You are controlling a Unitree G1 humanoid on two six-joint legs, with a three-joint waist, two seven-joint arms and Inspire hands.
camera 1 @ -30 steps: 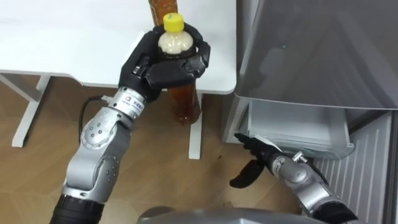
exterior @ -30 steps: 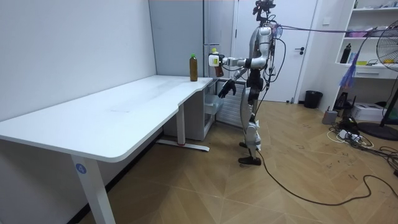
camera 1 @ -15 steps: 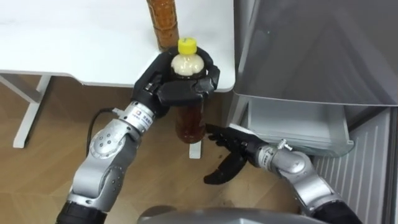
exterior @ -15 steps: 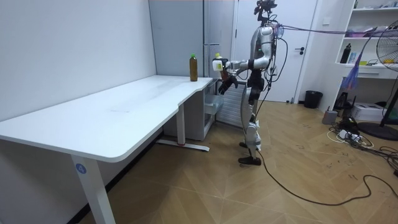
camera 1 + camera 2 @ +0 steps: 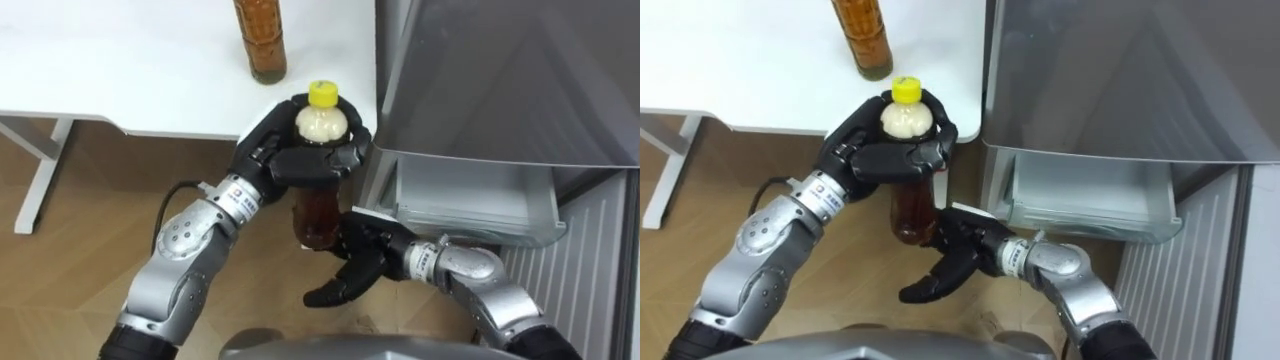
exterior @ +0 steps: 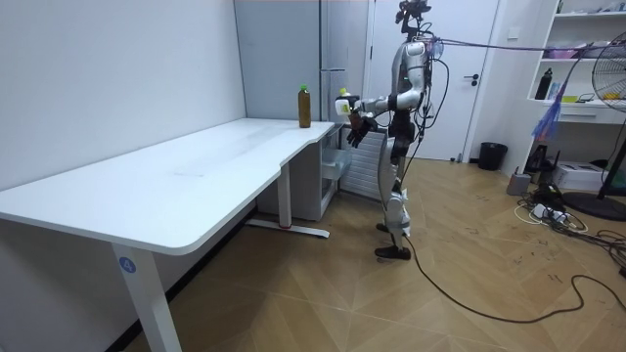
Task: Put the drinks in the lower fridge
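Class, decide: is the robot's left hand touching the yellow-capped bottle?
Touching. In the left eye view the left robot hand has its fingers curled round the yellow-capped bottle just below its cap.

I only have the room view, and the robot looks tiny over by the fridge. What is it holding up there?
Observer: A bottle of brown drink with a yellow cap. The left hand is curled round its upper part.
Visitor: And the other hand?
Observer: The right hand is open with its fingers spread, close under the bottle's base. I cannot tell whether it touches.
Visitor: Is the fridge ready?
Observer: Its lower drawer stands pulled out, on the robot's right of the bottle.
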